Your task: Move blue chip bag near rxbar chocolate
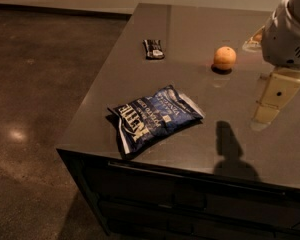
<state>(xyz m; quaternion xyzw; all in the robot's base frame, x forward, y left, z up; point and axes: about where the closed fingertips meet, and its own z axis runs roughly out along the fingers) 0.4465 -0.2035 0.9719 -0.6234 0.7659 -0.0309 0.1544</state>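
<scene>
Jaws right of blue chip bag [155, 116]

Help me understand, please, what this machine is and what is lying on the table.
This is a single picture from one camera, looking down at a dark table from an angle; where the camera sits is not recorded. The pale bulky shape at the right edge is the robot's arm. The cream part hanging below it is its gripper, over the table's right side. On the table lie a blue chip bag near the front edge, a small black bar toward the back, and an orange between the bar and the arm. The bag lies apart from the gripper, and nothing can be seen held.
</scene>
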